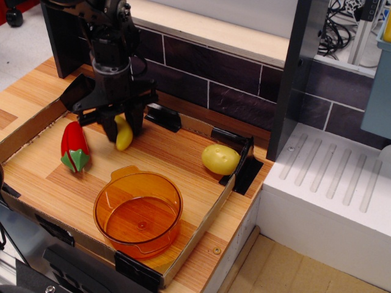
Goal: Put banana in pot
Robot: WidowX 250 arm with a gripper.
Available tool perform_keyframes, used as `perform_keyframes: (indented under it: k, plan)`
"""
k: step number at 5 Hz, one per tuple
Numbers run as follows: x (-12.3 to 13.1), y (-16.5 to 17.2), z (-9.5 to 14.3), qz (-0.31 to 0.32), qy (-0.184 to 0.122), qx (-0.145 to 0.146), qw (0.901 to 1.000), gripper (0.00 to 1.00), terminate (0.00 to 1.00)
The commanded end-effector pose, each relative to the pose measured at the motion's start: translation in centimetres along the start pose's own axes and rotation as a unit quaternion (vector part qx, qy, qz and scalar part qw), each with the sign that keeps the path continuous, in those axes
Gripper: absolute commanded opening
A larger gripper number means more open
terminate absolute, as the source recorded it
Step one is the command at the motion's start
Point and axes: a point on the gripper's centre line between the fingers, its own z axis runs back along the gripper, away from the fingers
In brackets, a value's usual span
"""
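Observation:
The yellow toy banana (124, 135) lies between the fingers of my gripper (123, 129) at the back left of the wooden tray. The gripper is shut on it and holds it down on the tray floor; its upper end is hidden by the fingers. The round translucent orange pot (138, 212) stands at the tray's front, below and slightly right of the gripper, with its tab handle (124, 173) pointing toward the back.
A red toy pepper (74, 146) lies left of the gripper. A pale-yellow potato-like lump (220, 159) sits at the tray's right side by a black corner bracket (244, 162). A dark brick wall (232, 85) stands behind. A white ribbed drainer (336, 177) is to the right.

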Motion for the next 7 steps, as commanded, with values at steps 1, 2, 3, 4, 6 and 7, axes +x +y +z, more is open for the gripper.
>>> perform_keyframes:
  k: [1, 2, 3, 4, 6, 7]
  plan:
    - [-1.9, -1.1, 7.4, -0.052, 0.008, -0.037, 0.9979, 0.0, 0.0]
    - [-4.9, -0.3, 9.3, -0.077, 0.028, -0.042, 0.9958, 0.0, 0.0]
    - [-7.5, 1.0, 9.2, -0.106, 0.03, -0.034, 0.9933, 0.0, 0.0]
    - [-9.5, 2.0, 8.0, -0.131, 0.023, -0.016, 0.991, 0.0, 0.0]
    - [-12.4, 2.3, 5.5, -0.163, -0.017, -0.004, 0.9864, 0.0, 0.0]
    - [-12.7, 2.2, 6.0, -0.165, -0.017, -0.004, 0.9862, 1.0, 0.0]
